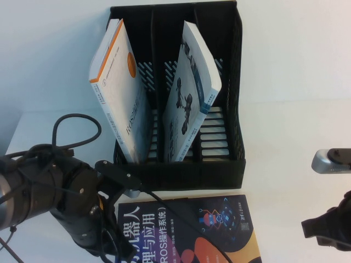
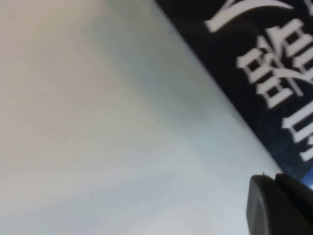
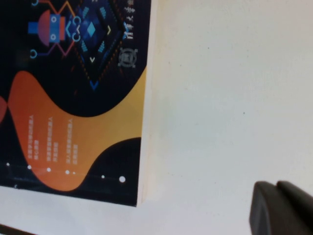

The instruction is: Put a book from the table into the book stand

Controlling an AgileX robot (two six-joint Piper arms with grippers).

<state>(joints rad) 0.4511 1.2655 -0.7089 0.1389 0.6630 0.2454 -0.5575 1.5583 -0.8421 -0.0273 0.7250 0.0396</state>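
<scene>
The book leans tilted in the book stand's middle compartment, while the left hand and right hand, both closed and empty, hover low over the counter.

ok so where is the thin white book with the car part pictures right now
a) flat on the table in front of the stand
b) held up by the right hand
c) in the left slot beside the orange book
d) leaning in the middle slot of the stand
d, the book leans in the middle compartment of the black book stand, no hand on it.
</scene>
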